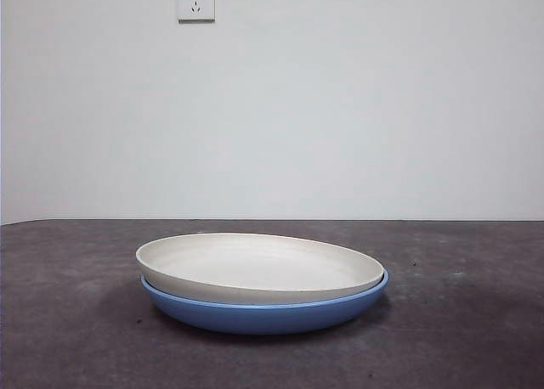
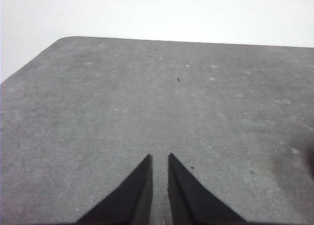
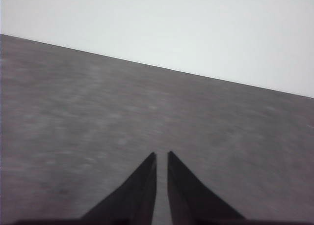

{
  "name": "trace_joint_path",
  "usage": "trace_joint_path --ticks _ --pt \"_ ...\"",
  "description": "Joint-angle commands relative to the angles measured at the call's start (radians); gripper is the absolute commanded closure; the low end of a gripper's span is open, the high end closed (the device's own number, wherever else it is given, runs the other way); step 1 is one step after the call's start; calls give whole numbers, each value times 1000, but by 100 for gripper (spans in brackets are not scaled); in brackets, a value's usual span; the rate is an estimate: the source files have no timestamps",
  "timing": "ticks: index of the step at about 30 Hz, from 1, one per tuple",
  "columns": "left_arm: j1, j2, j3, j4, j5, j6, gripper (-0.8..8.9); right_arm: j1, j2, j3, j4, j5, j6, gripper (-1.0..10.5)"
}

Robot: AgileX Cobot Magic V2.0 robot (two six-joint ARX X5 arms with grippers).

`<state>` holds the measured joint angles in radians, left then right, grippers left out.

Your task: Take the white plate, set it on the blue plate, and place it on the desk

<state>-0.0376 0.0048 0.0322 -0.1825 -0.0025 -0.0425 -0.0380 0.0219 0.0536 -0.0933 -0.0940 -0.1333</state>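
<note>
The white plate (image 1: pixel 255 266) rests inside the blue plate (image 1: pixel 263 314), slightly tilted, in the middle of the desk (image 1: pixel 68 321) in the front view. No arm appears in that view. My left gripper (image 2: pixel 160 158) is shut, hovering over bare desk (image 2: pixel 122 97) with nothing between its jaws. Shut as well, my right gripper (image 3: pixel 162 155) hangs above bare desk (image 3: pixel 98 112). Neither wrist view shows a plate.
A white wall with a power socket (image 1: pixel 195 2) stands behind the desk. The left wrist view shows the desk's rounded far corner (image 2: pixel 64 39).
</note>
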Motion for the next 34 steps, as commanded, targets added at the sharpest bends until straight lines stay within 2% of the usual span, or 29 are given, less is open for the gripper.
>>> trace_joint_path --ticks 1,4,7,34 --pt "1 -2 -21 -5 -2 2 762 -9 -16 -21 14 71 24 911" --pt "1 -2 -21 -5 -2 2 762 -13 -18 -43 2 122 78 911" --pt "1 -2 -21 -5 -1 2 762 -13 -18 -43 -63 128 98 912" --pt "1 -2 -21 -5 -2 2 762 -13 -18 -43 -61 121 100 911"
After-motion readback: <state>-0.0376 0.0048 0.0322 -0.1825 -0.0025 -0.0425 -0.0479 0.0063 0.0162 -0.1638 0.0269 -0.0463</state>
